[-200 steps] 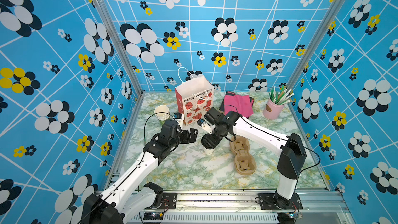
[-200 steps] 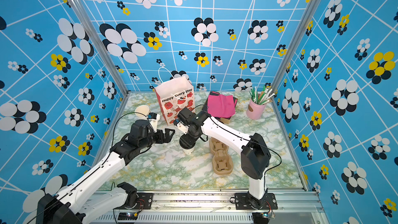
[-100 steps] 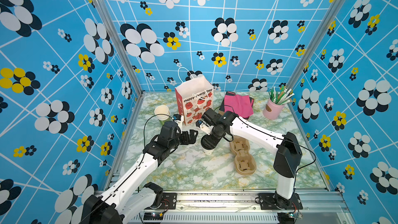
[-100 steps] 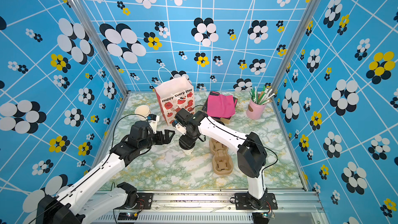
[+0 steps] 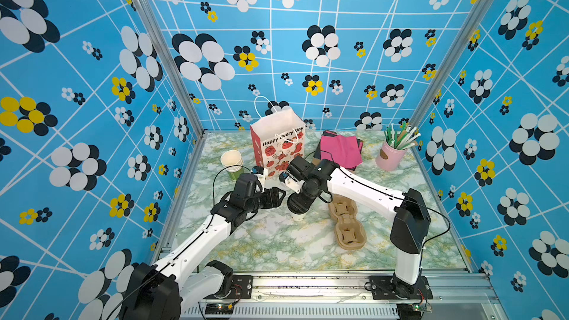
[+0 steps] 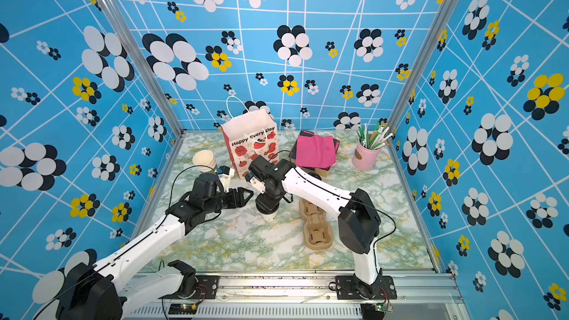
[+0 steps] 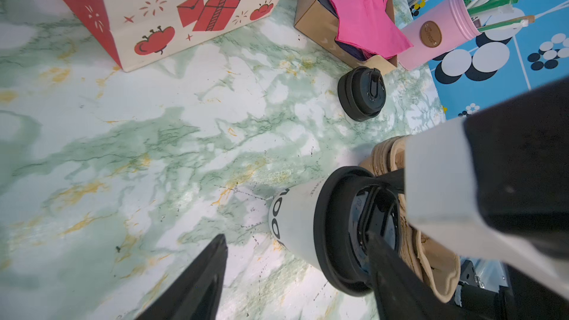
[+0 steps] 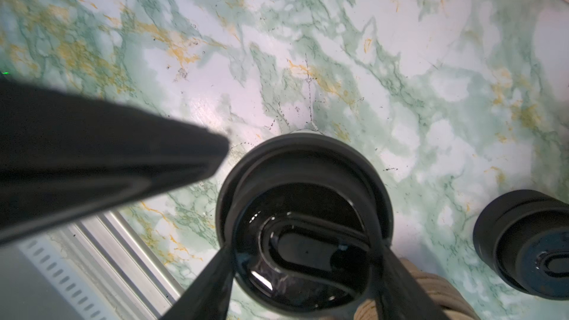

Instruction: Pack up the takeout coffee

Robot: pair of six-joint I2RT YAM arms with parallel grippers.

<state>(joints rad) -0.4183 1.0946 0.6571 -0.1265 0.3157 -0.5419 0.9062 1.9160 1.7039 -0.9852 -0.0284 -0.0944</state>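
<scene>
Nearest me, a cardboard cup carrier [image 5: 348, 226] lay flat on the worktop [image 5: 277, 241]. Just beside it stood the takeout coffee [image 5: 298, 215], upright, mid-worktop. My right hand [image 8: 303, 257] gripped its black lid from above, a finger on either side. My left hand [image 7: 296, 237] hung open next to the cup; contact unclear. Further back were a loose lid [image 7: 361, 93], the upright gift bag [image 5: 278, 146], a cup stack [image 5: 231, 161], pink napkins [image 5: 340, 149] and a straw tin [image 5: 389, 156].

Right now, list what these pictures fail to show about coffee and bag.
- Takeout coffee: top hidden under right gripper, both top views.
- Its wall: under its own lid, right wrist view.
- Gift bag floor: behind its front wall, top views.
- Loose lid: cut by the edge, right wrist view.
</scene>
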